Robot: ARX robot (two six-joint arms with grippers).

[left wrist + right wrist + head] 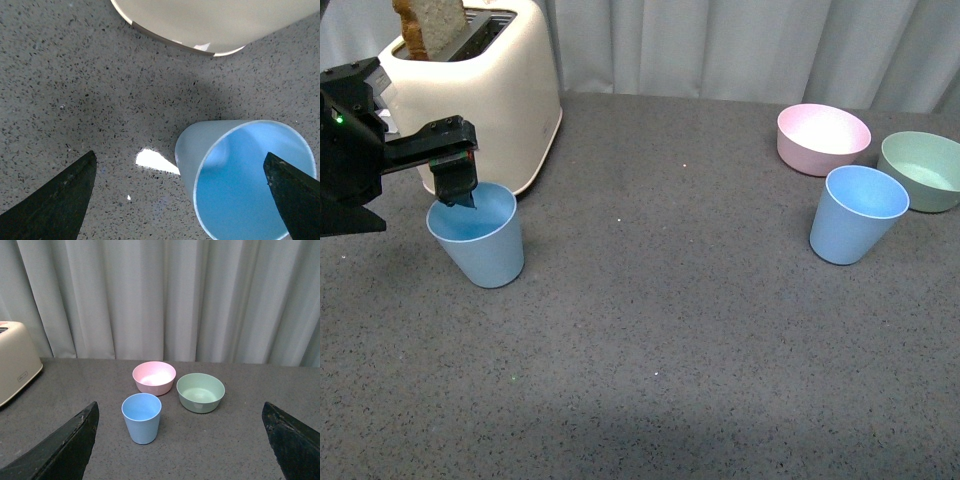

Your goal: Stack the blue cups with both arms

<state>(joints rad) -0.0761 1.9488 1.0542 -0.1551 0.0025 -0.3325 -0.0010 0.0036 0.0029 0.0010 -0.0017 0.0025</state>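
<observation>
One blue cup (478,235) stands upright in front of the toaster at the left. My left gripper (453,185) hovers open over its back rim. In the left wrist view this blue cup (250,180) lies to one side of the left gripper (180,157), with one finger over the cup's mouth and the other over bare table. The second blue cup (855,213) stands upright at the right, near the bowls. My right gripper (180,407) is open and well back from that cup (142,417); the right arm is out of the front view.
A cream toaster (470,90) holding a slice of bread stands just behind the left cup. A pink bowl (823,138) and a green bowl (923,170) sit behind and beside the right cup. A grey curtain hangs behind the speckled grey table (660,330).
</observation>
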